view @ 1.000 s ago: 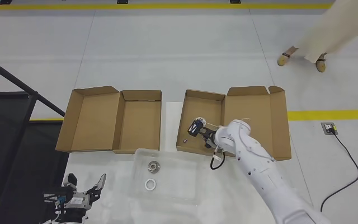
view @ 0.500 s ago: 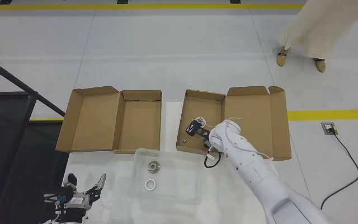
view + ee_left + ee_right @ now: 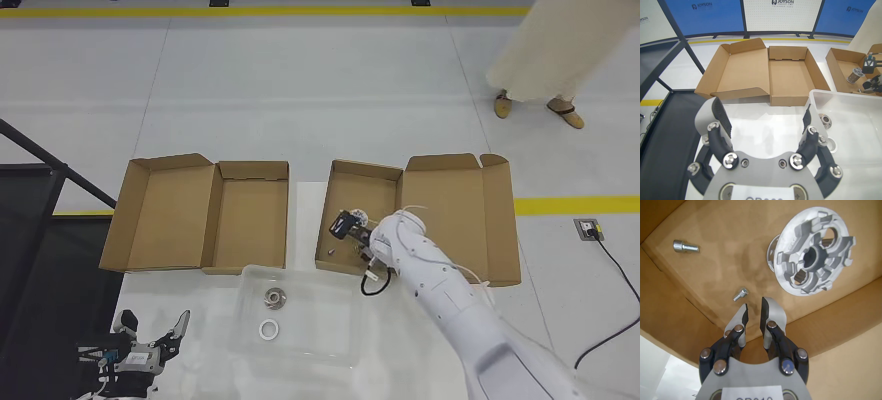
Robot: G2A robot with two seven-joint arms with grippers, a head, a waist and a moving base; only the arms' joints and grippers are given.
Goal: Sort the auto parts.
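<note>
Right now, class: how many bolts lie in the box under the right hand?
2. A big bolt lies near a corner of the box; a small bolt lies just ahead of the right hand, untouched. More may hide beyond the frame.

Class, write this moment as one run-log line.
right jaws narrowly apart, empty, near small bolt in right box | left jaws open, beside tray

Two open boxes are sitting side by side toward the far part of the table point(image 3: 190, 310), the left box point(image 3: 250, 215) standing apart from the right box point(image 3: 345, 195). A plastic bin point(image 3: 243, 272) is sitting in front of them, holding a flanged bushing point(image 3: 274, 296) behind a ring point(image 3: 269, 329). In the right box a toothed hub point(image 3: 808, 256), a large bolt point(image 3: 686, 246) and a small bolt point(image 3: 741, 294) are resting, the small one just beside the right gripper point(image 3: 754, 306).
</note>
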